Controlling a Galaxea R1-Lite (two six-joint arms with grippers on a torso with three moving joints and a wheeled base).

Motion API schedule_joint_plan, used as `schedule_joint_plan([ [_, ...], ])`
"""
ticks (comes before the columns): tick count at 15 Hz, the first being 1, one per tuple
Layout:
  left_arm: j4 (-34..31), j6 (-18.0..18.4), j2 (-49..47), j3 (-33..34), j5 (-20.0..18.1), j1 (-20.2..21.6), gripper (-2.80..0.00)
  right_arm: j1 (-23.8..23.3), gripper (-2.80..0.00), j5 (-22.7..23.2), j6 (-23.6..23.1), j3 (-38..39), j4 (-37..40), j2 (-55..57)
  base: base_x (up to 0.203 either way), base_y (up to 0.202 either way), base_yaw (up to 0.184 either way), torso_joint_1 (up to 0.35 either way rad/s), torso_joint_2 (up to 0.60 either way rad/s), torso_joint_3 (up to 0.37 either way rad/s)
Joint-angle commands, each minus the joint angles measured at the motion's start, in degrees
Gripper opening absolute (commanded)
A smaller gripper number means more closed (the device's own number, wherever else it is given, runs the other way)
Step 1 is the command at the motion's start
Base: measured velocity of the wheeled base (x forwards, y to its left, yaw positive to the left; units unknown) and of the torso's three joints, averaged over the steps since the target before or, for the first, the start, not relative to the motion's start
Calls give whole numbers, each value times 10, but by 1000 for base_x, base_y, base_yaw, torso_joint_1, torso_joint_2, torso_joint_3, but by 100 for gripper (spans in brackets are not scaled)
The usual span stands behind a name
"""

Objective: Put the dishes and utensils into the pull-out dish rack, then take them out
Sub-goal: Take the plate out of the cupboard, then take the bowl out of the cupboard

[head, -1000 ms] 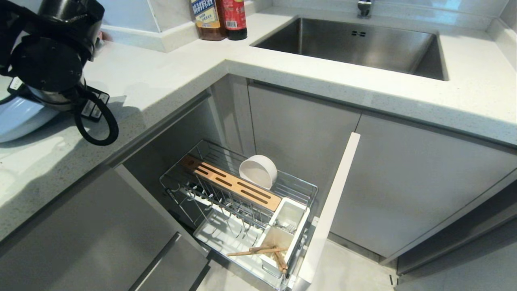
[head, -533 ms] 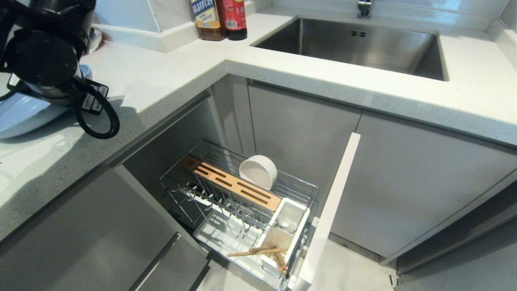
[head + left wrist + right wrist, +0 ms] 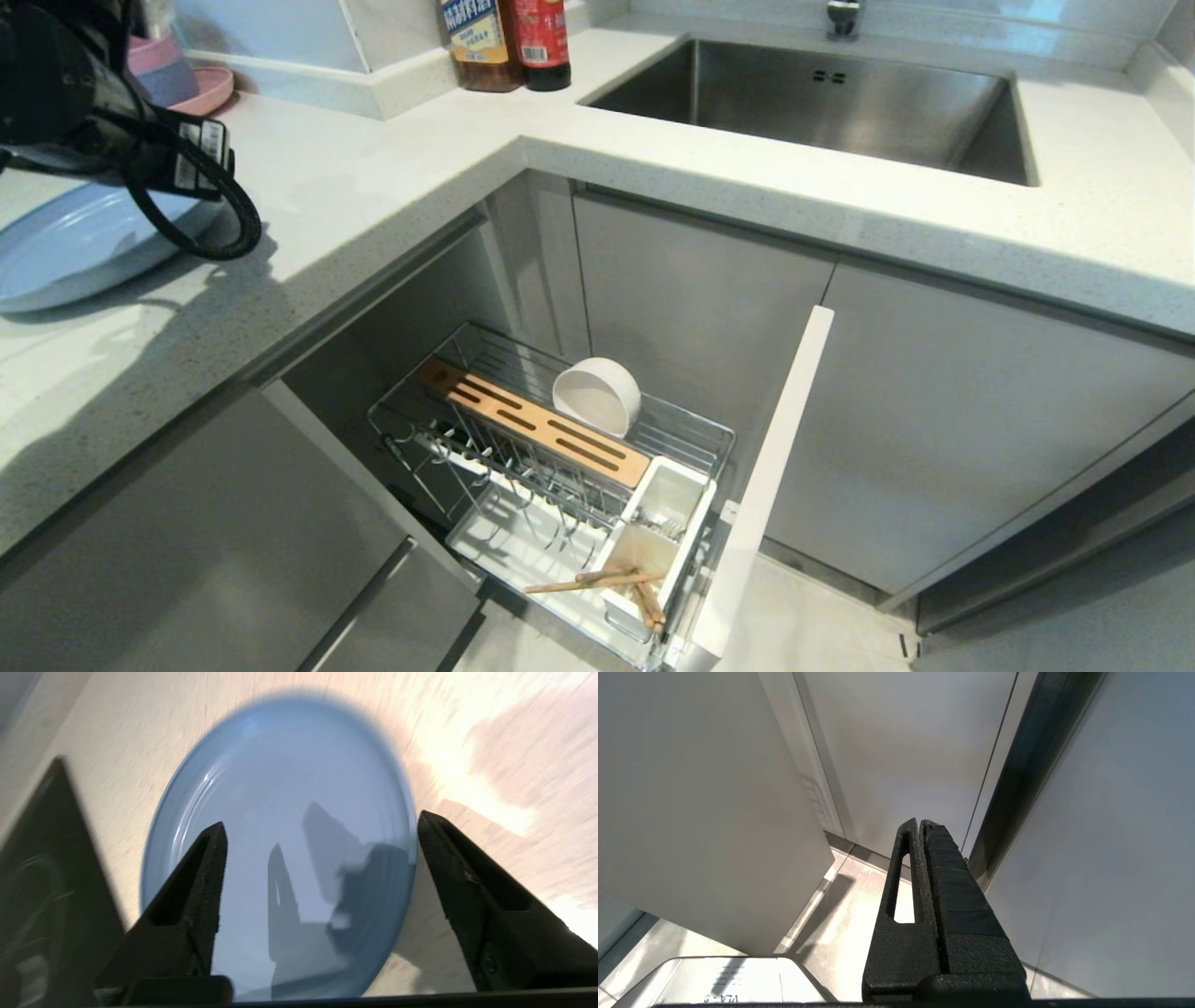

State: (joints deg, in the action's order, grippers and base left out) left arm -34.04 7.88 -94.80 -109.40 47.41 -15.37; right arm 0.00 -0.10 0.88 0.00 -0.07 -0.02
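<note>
The pale blue plate (image 3: 65, 252) lies flat on the counter at the far left, with my left arm (image 3: 56, 84) over it. In the left wrist view my left gripper (image 3: 321, 822) hangs open above the plate (image 3: 261, 788), holding nothing. The pull-out dish rack (image 3: 672, 420) stands pulled out below the counter. The cream-white bowl (image 3: 597, 397) leans on its edge at the rack's back. The chopsticks (image 3: 597, 581) lie across the white cutlery holder at the front, and the fork (image 3: 665, 527) shows as a bit of silver inside it. My right gripper (image 3: 920, 822) is parked, shut, low beside the cabinet fronts.
A pink plate with stacked bowls (image 3: 168, 70) stands behind the left arm. Two bottles (image 3: 509, 42) stand at the back beside the steel sink (image 3: 822, 103). The rack's narrow white door front (image 3: 766, 485) juts out into the floor space. A wooden knife block (image 3: 532, 420) runs along the rack.
My left gripper has opened and let go of the blue plate, which now lies flat on the counter. The left arm has drawn up and back toward the wall.
</note>
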Motion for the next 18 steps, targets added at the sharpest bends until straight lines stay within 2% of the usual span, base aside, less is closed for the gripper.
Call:
schedule_joint_plan([
  [1, 23, -13, 27, 4, -26, 1, 0, 0, -280, 0, 0, 1, 0, 0, 0, 0, 0, 0, 0, 0],
  [6, 64, -156, 64, 23, -132, -1, 0, 0, -280, 0, 0, 1, 0, 0, 0, 0, 0, 0, 0, 0],
  [7, 80, -173, 80, 48, -157, -2, -280, 0, -280, 0, 0, 1, 0, 0, 0, 0, 0, 0, 0, 0],
  [8, 102, -190, 95, 76, -178, -2, -280, 0, -280, 0, 0, 1, 0, 0, 0, 0, 0, 0, 0, 0],
  [9, 142, -225, 112, 109, -196, -3, -280, 0, -280, 0, 0, 1, 0, 0, 0, 0, 0, 0, 0, 0],
  [11, 227, -317, 141, 137, -210, -23, -280, 0, -280, 0, 0, 1, 0, 0, 0, 0, 0, 0, 0, 0],
  [12, 247, -349, 151, 140, -212, -42, -280, 0, -280, 0, 0, 1, 0, 0, 0, 0, 0, 0, 0, 0],
  [13, 251, -365, 155, 139, -212, -57, -280, 0, -280, 0, 0, 1, 0, 0, 0, 0, 0, 0, 0, 0],
  [15, 222, -395, 165, 154, -212, -119, -280, 0, -280, 0, 0, 1, 0, 0, 0, 0, 0, 0, 0, 0],
  [16, 175, -401, 171, 165, -224, -132, -280, 0, -280, 0, 0, 1, 0, 0, 0, 0, 0, 0, 0, 0],
  [18, 147, -407, 190, 175, -275, -151, -280, 0, -280, 0, 0, 1, 0, 0, 0, 0, 0, 0, 0, 0],
])
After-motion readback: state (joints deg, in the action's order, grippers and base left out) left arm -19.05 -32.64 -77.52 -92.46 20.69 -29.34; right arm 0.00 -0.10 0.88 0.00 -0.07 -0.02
